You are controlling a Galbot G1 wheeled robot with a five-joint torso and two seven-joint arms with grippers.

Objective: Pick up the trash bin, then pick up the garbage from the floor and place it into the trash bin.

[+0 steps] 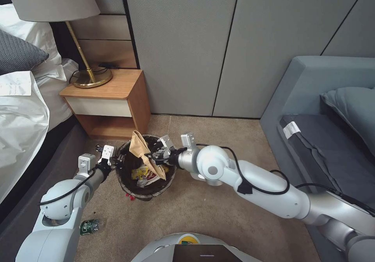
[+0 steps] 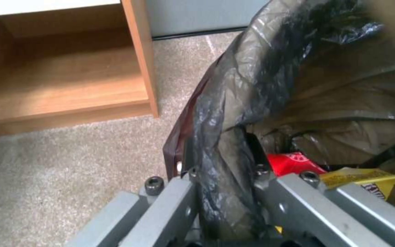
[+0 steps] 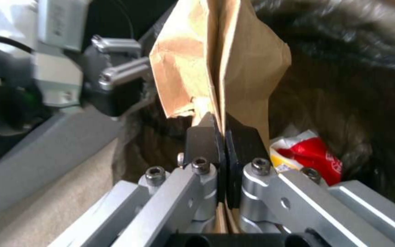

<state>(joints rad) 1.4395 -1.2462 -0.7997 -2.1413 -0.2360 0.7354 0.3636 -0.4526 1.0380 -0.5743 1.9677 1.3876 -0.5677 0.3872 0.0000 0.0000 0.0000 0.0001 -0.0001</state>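
Grey wall panels back a bedroom corner where a wooden nightstand (image 1: 107, 102) carrying a brass lamp (image 1: 84, 39) stands between a white-sheeted bed (image 1: 23, 109) and a grey sofa (image 1: 324, 117). On the floor (image 1: 218, 223), just in front of the nightstand, sits the trash bin (image 1: 134, 191), its dark liner bag (image 2: 234, 113) folded over the rim.

At the bin's left edge, the left claw (image 1: 114, 161) is clamped on the bin's rim: the left wrist view has one jaw inside and one outside, with wall and liner pinched between them.

From the right, the right claw (image 1: 153, 155) reaches over the bin's mouth, its two dark pads (image 3: 203, 139) pressed together on a brown paper bag (image 1: 140, 148). That bag stands tilted, its lower end above the litter, its upper end above the rim.

Inside the bin lie a red-and-white wrapper (image 3: 312, 154) and a yellow snack packet (image 2: 367, 180).

Near the left arm's elbow, a small green-labelled bottle (image 1: 89, 226) lies on the carpet, well apart from the bin. Tiny red scraps (image 1: 129, 196) rest on the floor just beside the bin's base.
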